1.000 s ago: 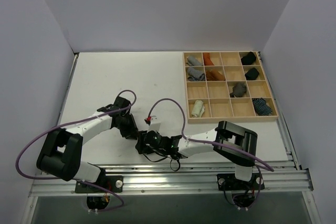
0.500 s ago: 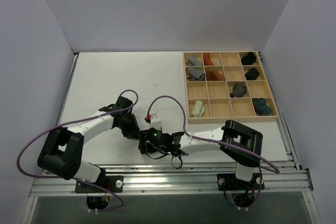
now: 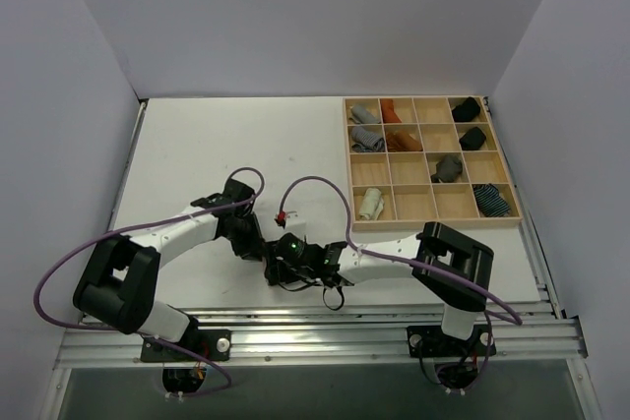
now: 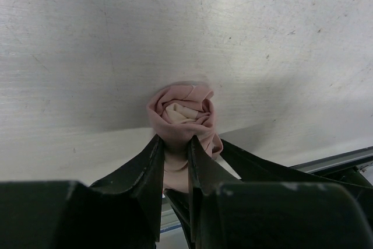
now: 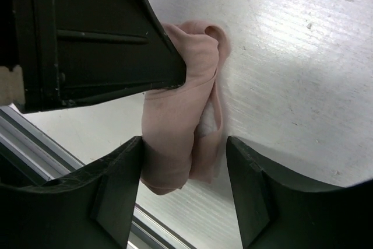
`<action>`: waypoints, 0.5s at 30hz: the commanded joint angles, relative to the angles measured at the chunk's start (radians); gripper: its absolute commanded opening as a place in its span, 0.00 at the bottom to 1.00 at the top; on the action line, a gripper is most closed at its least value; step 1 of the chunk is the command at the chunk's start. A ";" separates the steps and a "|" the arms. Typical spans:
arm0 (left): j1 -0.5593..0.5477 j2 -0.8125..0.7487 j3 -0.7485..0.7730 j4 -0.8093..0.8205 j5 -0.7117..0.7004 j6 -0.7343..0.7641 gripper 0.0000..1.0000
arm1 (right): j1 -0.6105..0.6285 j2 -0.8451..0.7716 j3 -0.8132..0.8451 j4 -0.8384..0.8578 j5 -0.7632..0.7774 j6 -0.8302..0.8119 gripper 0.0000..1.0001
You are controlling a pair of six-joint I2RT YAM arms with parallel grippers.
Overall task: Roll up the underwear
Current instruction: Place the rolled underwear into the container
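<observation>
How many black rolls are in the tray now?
2. One black roll sits in the tray's far right corner slot; the second black roll is in the slot just nearer. None look hidden.

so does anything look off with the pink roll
Slightly: the pink roll, pinched in the left gripper, has one end hanging loose below its spiral rather than tucked in. Nothing looks torn or spilled.
</observation>
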 commanded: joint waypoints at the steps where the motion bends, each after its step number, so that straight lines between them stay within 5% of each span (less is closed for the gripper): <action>1: -0.017 0.058 -0.027 -0.054 -0.139 0.013 0.14 | -0.021 0.018 -0.006 0.018 -0.012 0.014 0.51; 9: -0.014 0.024 0.031 -0.105 -0.131 -0.013 0.18 | -0.021 -0.023 -0.115 0.046 -0.039 0.081 0.06; 15: 0.044 -0.010 0.227 -0.287 -0.113 0.002 0.38 | -0.020 -0.144 -0.173 -0.038 0.009 0.116 0.00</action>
